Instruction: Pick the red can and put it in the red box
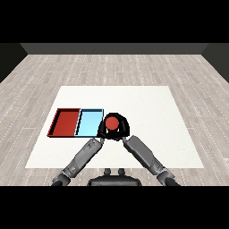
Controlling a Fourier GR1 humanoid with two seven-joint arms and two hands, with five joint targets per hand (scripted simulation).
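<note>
White bench (147, 100) on a grey plank floor (112, 67). Red tray (65, 122) and light blue tray (88, 122) lie side by side near the bench's left front, sharing a wall; both appear flat and shallow with dark rims.

Red can (111, 123) sits just right of the blue tray, upright, round top facing up, outside both trays. The blue tray lies between the can and the red tray.

Right hand (124, 126): black fingers curl over the can's far and right side, gripping it. Right forearm (145, 154) runs in from the lower right.

Left hand (101, 131): close against the can's left side, at the blue tray's right edge; cannot tell whether its fingers are open or closed. Left forearm (80, 159) comes in from the lower left.

Both forearms converge on the can in a V shape.
</note>
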